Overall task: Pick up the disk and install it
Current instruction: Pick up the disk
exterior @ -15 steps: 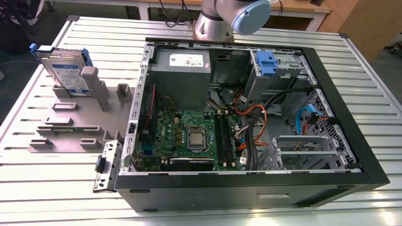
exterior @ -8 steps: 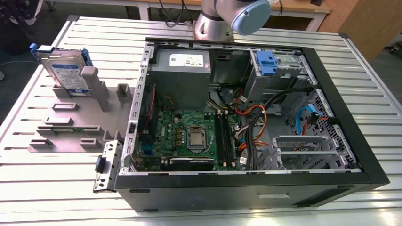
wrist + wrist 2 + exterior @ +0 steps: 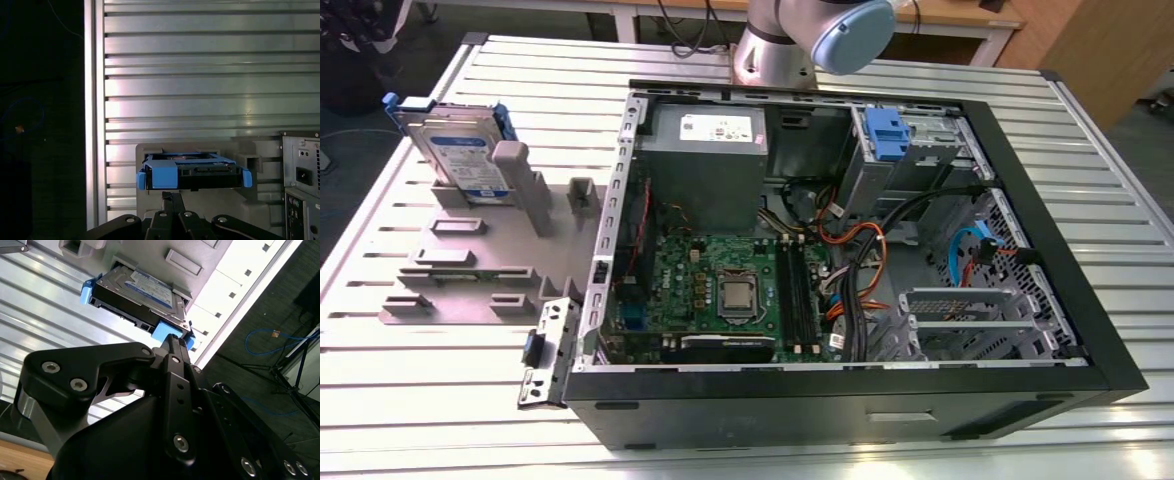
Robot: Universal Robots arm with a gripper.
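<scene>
Silver metal, blue plastic frame, white-and-blue label: the disk (image 3: 454, 150), flat and rectangular, on edge in a grey moulded holder (image 3: 467, 265) near the far corner of the surface (image 3: 427, 420) on the exterior view's left. Not yet lifted, and outside the open black computer case (image 3: 854, 405) beside the holder.

Step in hand, by judgement: the approach for the pick-up. In both wrist views, gripper (image 3: 173, 340) (image 3: 172, 196) short of the disk, aimed at its blue-framed end. Black fingers pressed together, nothing between them, no contact to be seen.

Calls, most likely, for a wider opening before any grasp, for square alignment with the flat sides, and for a straight pull out of the holder's slot to avoid jamming against the grey walls.

Textures and shapes:
- Ribbed, glossy aluminium slats across the surface.
- Matte grey plastic with raised blocks on the holder.
- Smooth, probably slippery metal on the disk's faces, with softer plastic at the frame's tabs.
- Inside the case, a green circuit board (image 3: 720, 290), bundled cables (image 3: 854, 250) and a narrow blue bracket (image 3: 886, 135) at the far bay.
</scene>
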